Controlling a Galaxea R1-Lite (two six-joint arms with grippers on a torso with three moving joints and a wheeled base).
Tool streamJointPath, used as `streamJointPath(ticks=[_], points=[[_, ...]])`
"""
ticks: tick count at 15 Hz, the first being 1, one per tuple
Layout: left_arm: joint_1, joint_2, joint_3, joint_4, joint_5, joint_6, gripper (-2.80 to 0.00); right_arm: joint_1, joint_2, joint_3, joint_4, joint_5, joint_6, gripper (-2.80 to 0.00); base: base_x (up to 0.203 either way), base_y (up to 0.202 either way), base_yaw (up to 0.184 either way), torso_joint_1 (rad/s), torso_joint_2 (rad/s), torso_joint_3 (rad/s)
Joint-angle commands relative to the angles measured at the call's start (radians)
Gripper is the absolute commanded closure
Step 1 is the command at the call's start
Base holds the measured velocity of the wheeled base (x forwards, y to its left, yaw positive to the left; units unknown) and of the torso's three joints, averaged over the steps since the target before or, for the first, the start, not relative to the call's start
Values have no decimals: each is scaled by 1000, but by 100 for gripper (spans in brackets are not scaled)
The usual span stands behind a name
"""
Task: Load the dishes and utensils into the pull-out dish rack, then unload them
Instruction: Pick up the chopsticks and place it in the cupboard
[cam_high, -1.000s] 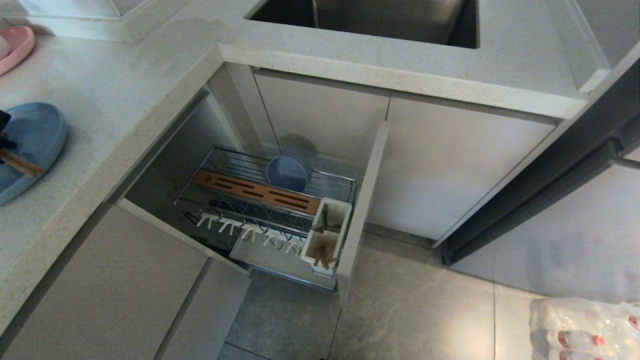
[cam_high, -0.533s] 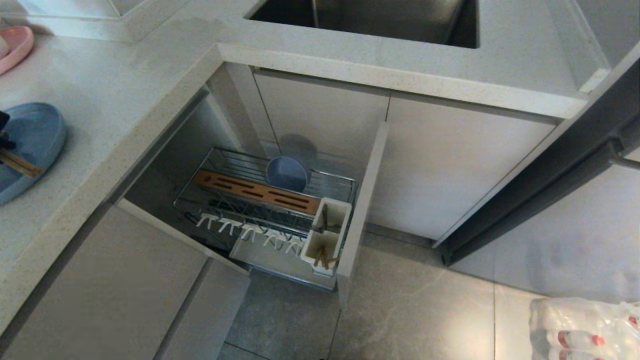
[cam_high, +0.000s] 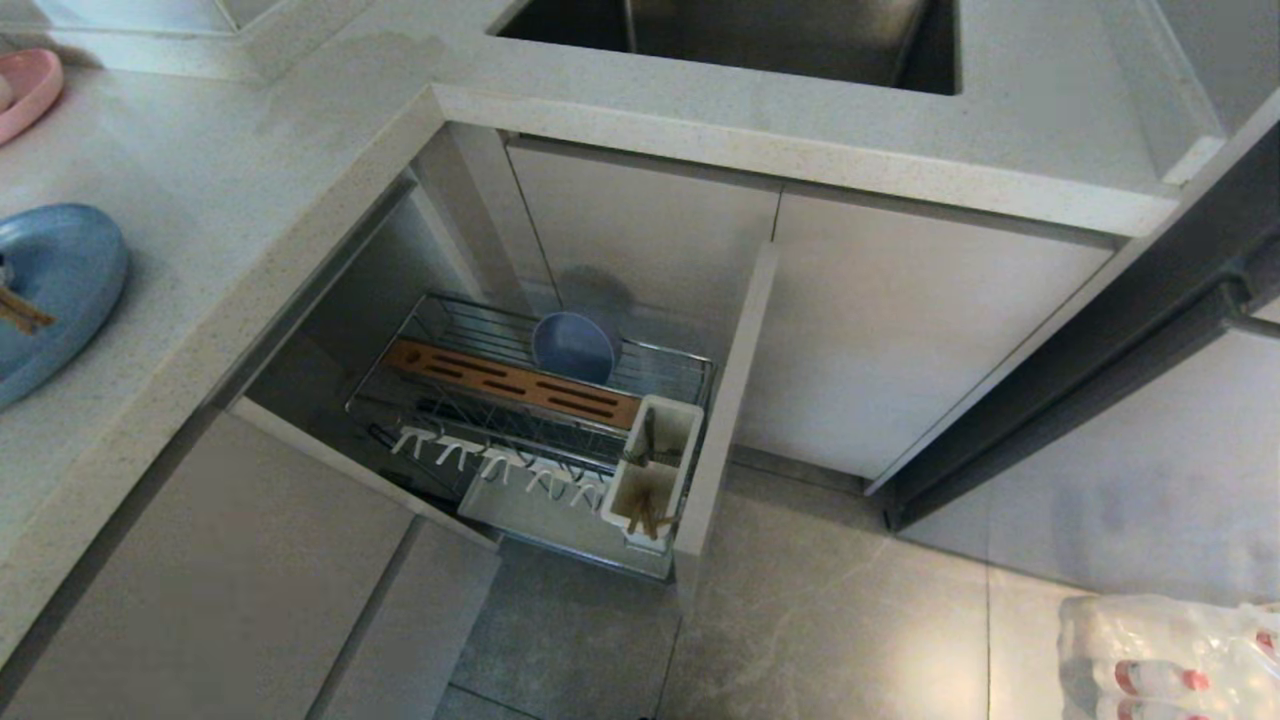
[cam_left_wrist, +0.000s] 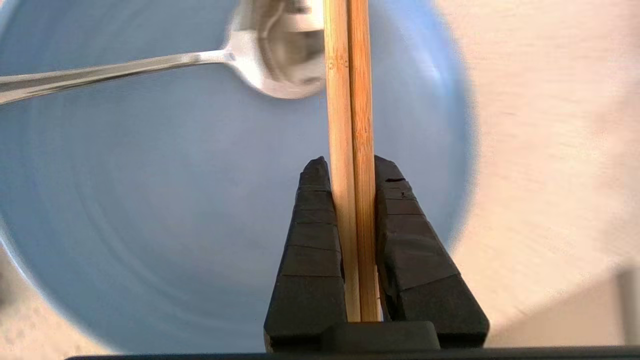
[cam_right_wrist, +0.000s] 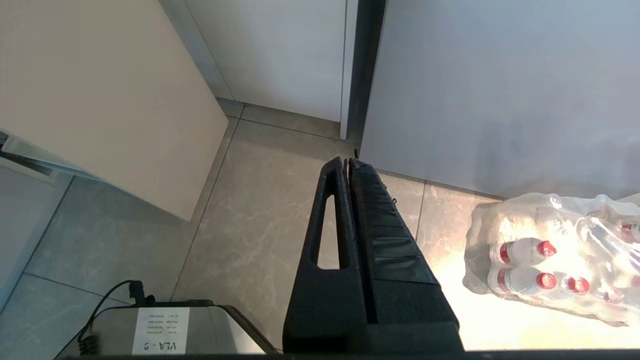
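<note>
Over a speckled pale stone counter (cam_high: 230, 190), the left claw (cam_left_wrist: 354, 172) pinches a pair of smooth, light-brown wooden chopsticks (cam_left_wrist: 350, 125) between its ribbed black fingers (cam_left_wrist: 312, 225), the jaws nearly closed on them. The sticks run straight out past the fingertips, above a wide, matte light-blue plate (cam_left_wrist: 150, 210) on which a shiny metal spoon (cam_left_wrist: 240, 55) lies, its bowl just beside the sticks.

Only the left wrist view shows that grip. The head view catches no more than the plate's rim (cam_high: 60, 290) at the far left edge of the counter, with what looks like the tips of the chopsticks (cam_high: 20, 312) over it and a pink dish (cam_high: 25, 85) farther back.

That head view alone shows the pulled-out dish rack (cam_high: 540, 420) well apart from the claw, low in the open cabinet: chrome wire, a slotted brown wooden strip (cam_high: 510, 382), a row of white plastic hooks (cam_high: 500, 465) and a white cup (cam_high: 655, 470) with more chopsticks (cam_high: 648, 518) standing in it. A small, deep light-blue bowl (cam_high: 573, 348) stands on edge in the rack behind the strip.

The right claw (cam_right_wrist: 348, 162) appears only in its own wrist view, its black fingers pressed together and holding nothing, hanging above grey floor tiles (cam_right_wrist: 240, 220) near a plastic-wrapped pack of bottles (cam_right_wrist: 550, 255).
</note>
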Motion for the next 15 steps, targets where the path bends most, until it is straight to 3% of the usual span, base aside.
streamJointPath(ticks=[1,5,8,10,15], points=[[-11,-40,-9,0,3,-5,0,0,2,0,0,0,0,0,0,0,0,0,0,0],[-110,-82,-63,19,9,10,0,0,2,0,0,0,0,0,0,0,0,0,0,0],[-220,-107,-137,17,9,119,0,0,2,0,0,0,0,0,0,0,0,0,0,0],[-253,-116,-174,14,5,206,0,0,2,0,0,0,0,0,0,0,0,0,0,0],[-392,-135,-203,-9,-9,341,0,0,2,0,0,0,0,0,0,0,0,0,0,0]])
